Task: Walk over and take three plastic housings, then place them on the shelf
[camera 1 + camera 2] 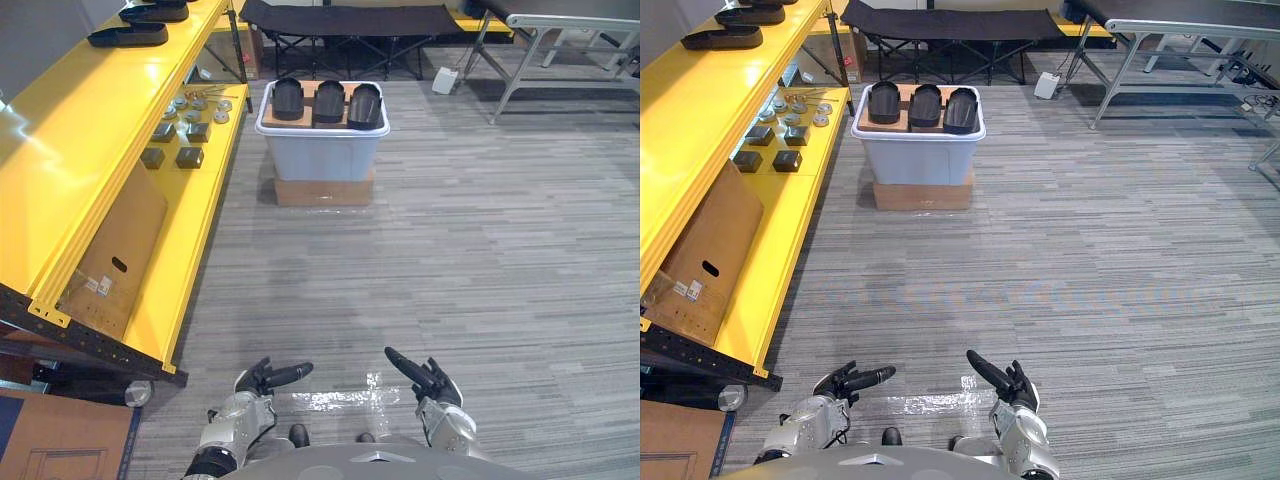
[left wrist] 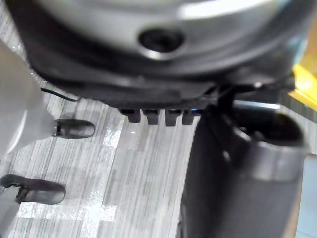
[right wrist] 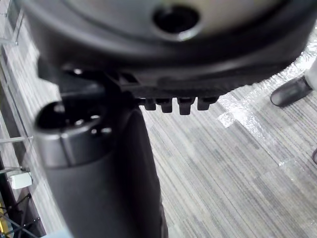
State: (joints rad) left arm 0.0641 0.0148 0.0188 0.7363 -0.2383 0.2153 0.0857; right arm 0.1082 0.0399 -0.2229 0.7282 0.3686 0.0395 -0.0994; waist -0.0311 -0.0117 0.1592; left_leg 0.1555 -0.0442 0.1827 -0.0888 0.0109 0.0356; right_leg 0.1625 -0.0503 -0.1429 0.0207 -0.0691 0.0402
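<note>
Three black plastic housings [image 1: 288, 99] [image 1: 329, 101] [image 1: 364, 106] stand side by side on a brown board atop a pale grey bin [image 1: 322, 152], far ahead across the floor. The yellow shelf [image 1: 90, 140] runs along the left. On its top level lie three more black housings [image 1: 128, 35] [image 1: 155, 12]. My left hand [image 1: 262, 380] and right hand [image 1: 430, 382] hover low near me, far from the bin, both open and holding nothing. The left wrist view shows straight fingers [image 2: 158, 116] over bare floor, and so does the right wrist view with its fingers [image 3: 178, 104].
The bin rests on a flat cardboard box [image 1: 324, 190]. Small metal parts [image 1: 190, 125] lie on the lower shelf and a cardboard panel [image 1: 115, 255] stands on it. A black cot [image 1: 350, 20] and a grey table frame [image 1: 560, 40] stand at the back. Striped grey floor lies between.
</note>
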